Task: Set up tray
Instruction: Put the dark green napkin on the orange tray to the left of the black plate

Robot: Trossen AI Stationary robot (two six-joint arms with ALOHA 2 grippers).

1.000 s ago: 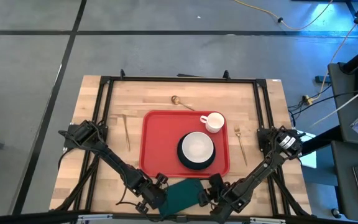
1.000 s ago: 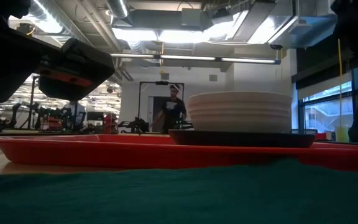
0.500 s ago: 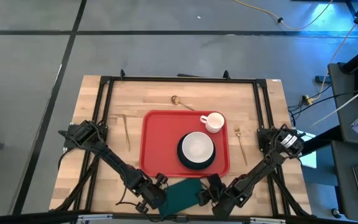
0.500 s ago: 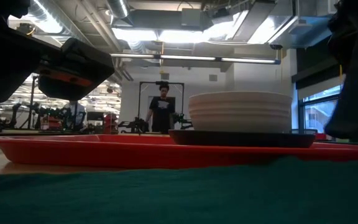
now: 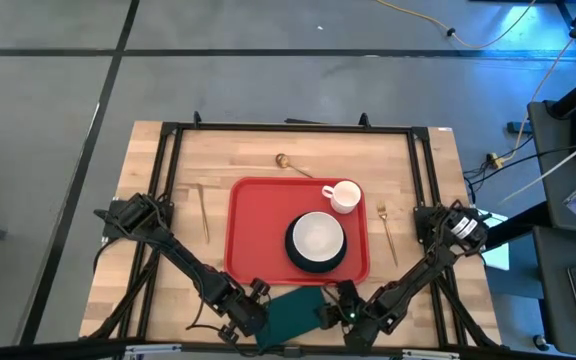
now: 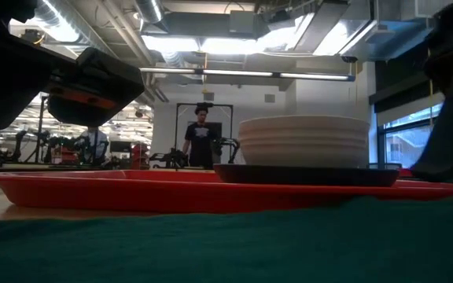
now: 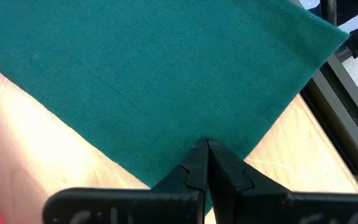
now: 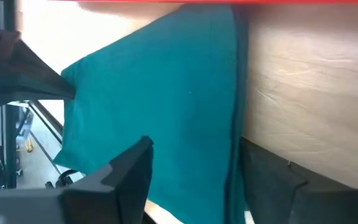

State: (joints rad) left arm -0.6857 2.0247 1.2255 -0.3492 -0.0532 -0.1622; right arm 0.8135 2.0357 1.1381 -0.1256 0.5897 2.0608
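Observation:
The red tray (image 5: 253, 215) lies mid-table and carries a white bowl (image 5: 316, 236) on a black plate, plus a white cup (image 5: 344, 195). A dark green cloth (image 5: 293, 312) lies flat on the wood between the tray and the table's near edge; it fills the foreground of the low view (image 6: 211, 244). My left gripper (image 7: 206, 144) is at the cloth's left edge, shut on it. My right gripper (image 8: 194, 146) is open at the cloth's right edge (image 8: 235, 118), one finger over the cloth and one over bare wood. I cannot tell whether it touches. My left gripper pinches the green cloth at its left edge (image 7: 194, 134) between the two shut fingers, coming in low from the table's left. One layer or several, I cannot tell. The cloth lies flat and slack on the table.
Gold cutlery lies on the wood around the tray: a knife (image 5: 203, 210) to its left, a spoon (image 5: 290, 163) beyond it, a fork (image 5: 388, 235) to its right. A black frame rail (image 7: 344, 118) runs along the near edge. A person stands far back in the room (image 6: 201, 137).
My right gripper has come down toward the table at the cloth's right edge. The cloth and my left gripper have stayed put.

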